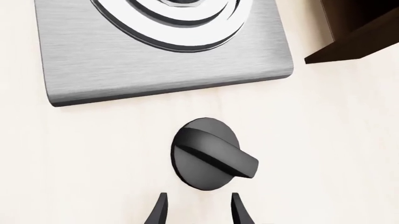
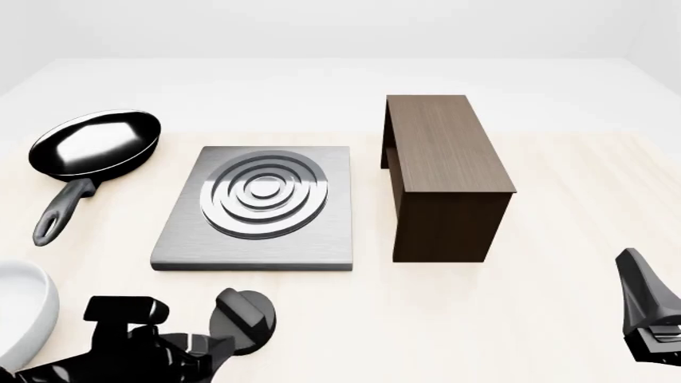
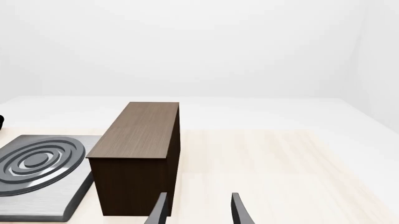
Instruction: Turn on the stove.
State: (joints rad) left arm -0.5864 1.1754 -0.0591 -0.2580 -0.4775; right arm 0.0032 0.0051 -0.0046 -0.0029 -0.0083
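Nearest the front camera, at the table's near edge, the left gripper [image 2: 218, 351] reaches toward a small black round knob [image 2: 246, 321]. Its two dark fingertips [image 1: 160, 211] stand apart, open, just short of the knob and not touching it. The knob [image 1: 209, 154] sits on the pale wooden table [image 2: 553, 319], just in front of the stove's near edge, with a raised ridge across its top lying at a slant.

A white bowl [image 2: 21, 311] sits off the stove's near left corner, cut off by the frame edge. The right gripper [image 2: 647, 315] hangs well off to the stove's right, near the table's front. In the right wrist view its fingers [image 3: 240, 210] are spread and empty, gripper midpoint [image 3: 198, 210].

Just beyond the knob lies the stove [image 2: 258, 206], a flat square slab of brushed grey metal with concentric silver burner rings [image 2: 263, 192] on top. It rests flat on the table.

Right of the stove, close beside it but apart, stands a dark brown wooden box-shaped stand [image 2: 442, 171], taller than the slab.

Left of the stove, toward its far corner, lies a black frying pan [image 2: 96, 145], its handle pointing toward the table's front.
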